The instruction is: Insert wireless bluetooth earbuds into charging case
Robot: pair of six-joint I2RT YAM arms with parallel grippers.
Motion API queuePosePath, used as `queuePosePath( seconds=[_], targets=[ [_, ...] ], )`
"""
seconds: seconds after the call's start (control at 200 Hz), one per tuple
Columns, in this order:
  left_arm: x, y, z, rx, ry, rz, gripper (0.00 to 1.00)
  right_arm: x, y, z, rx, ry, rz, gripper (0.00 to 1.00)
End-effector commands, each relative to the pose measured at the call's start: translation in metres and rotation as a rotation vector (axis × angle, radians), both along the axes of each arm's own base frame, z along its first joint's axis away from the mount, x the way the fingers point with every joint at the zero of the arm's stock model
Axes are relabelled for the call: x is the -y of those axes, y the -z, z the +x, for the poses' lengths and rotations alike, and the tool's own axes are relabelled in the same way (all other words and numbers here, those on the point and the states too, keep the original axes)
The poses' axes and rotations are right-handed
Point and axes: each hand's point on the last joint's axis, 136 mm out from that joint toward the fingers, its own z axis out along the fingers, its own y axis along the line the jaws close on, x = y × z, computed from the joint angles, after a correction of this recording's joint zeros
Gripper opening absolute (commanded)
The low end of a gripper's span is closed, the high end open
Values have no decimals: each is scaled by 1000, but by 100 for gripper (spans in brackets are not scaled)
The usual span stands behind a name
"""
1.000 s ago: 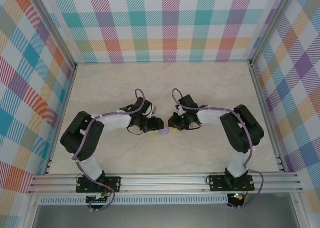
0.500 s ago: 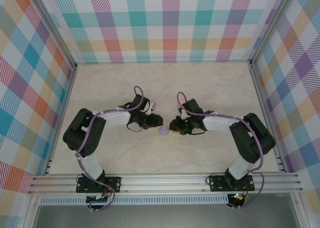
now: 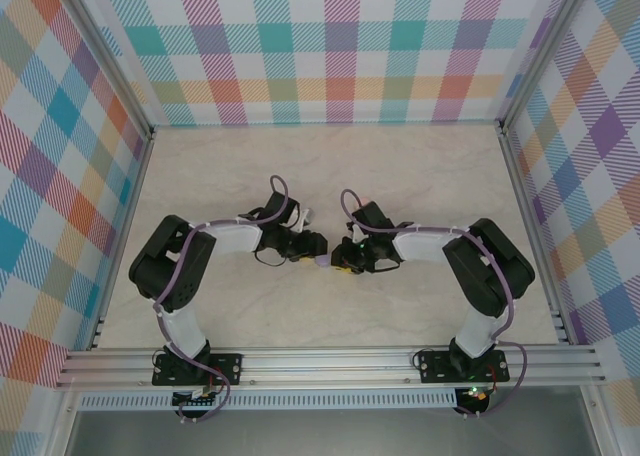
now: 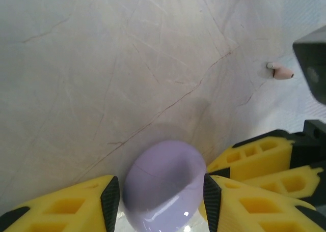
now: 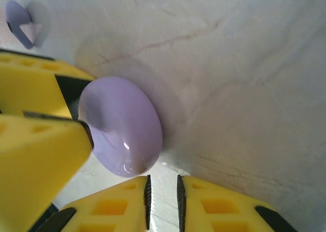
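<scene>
A round lilac charging case (image 4: pixel 163 183) lies closed on the marble table. My left gripper (image 4: pixel 160 201) is shut on the case, a black pad against each side. In the right wrist view the case (image 5: pixel 119 133) sits just beyond my right gripper (image 5: pixel 163 201), whose pads are nearly together with nothing between them. From above both grippers meet at the case (image 3: pixel 325 261). A pale pink earbud (image 4: pixel 280 73) lies on the table further off. A small purple earbud (image 5: pixel 19 21) stands at the upper left of the right wrist view.
The right gripper's yellow fingers (image 4: pixel 254 158) crowd in beside the case on the left gripper's right side. A pale pink speck (image 3: pixel 362 197) lies behind the right arm. Checked walls enclose the table (image 3: pixel 420 166), and a metal rail runs along the near edge.
Half a second ago both grippers stood a little apart from the case. Only the right one has since moved in much, and the left one has taken hold of the case.
</scene>
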Motion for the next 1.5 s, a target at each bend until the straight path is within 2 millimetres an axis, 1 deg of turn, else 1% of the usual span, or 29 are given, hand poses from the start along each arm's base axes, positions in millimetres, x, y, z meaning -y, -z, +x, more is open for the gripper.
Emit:
queuePosePath(
  seconds=[0.0,0.105,0.275,0.36,0.47,0.635,0.73,0.795,1.0,1.215,1.47,1.495],
  targets=[
    [-2,-6,-10,-16,-7,-20,49,-2,-2,7,16,-8,-27,22],
    [-5,-8,-12,-12,-14,-11,49,-4,-4,8,20,-17,-24,22],
    [-8,-12,-13,0,-24,-8,50,-2,-8,9,39,-20,-34,23],
    [-11,-12,-11,7,-39,7,52,-3,-14,9,51,-26,-18,24],
    [-14,-14,-7,16,-48,-1,52,-7,-18,10,60,-31,9,25],
    [-18,-8,0,11,-61,10,50,-11,-12,15,49,-6,12,26],
    [-18,-4,3,2,-65,13,48,-11,-8,18,42,9,5,24],
    [-15,-3,4,-1,-54,-1,47,-13,-8,20,44,12,8,23],
    [-11,4,2,-26,-42,-22,47,-10,-2,20,30,13,-14,22],
    [-5,6,-2,-45,-27,-65,46,-7,9,18,16,11,-43,20],
    [-1,2,-4,-57,-32,-113,40,-5,13,18,14,12,-59,20],
    [-1,2,-4,-56,-35,-112,38,-5,12,18,16,10,-60,20]
  ],
)
